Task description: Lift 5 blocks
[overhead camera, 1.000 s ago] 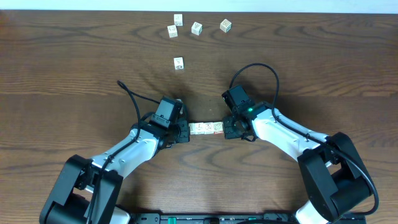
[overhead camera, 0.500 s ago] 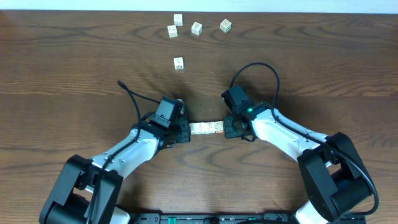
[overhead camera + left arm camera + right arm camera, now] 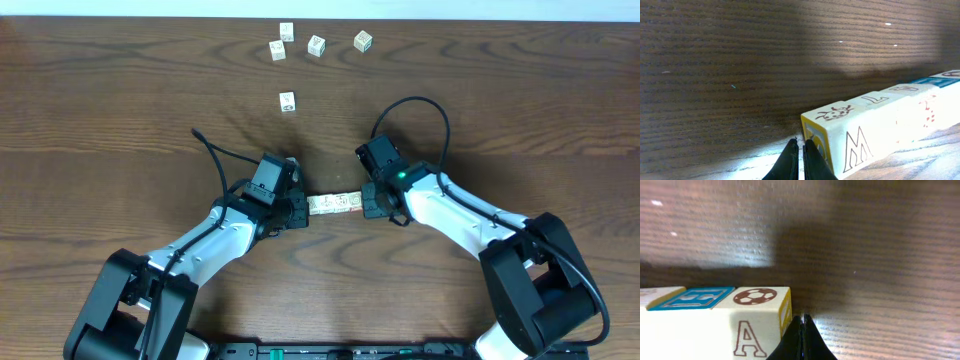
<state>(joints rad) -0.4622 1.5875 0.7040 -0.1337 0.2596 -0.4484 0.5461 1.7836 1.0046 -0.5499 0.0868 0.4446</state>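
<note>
On the big brown table (image 3: 120, 100), two arms squeeze a row of blocks (image 3: 333, 205) in the middle, one at each end. The left pincer (image 3: 801, 146) and right pincer (image 3: 802, 321) are both closed tight, with nothing inside. Push evenly and rise together (or the row bends and drops). Five loose blocks (image 3: 287, 100) sit far behind, not in the way.
</note>
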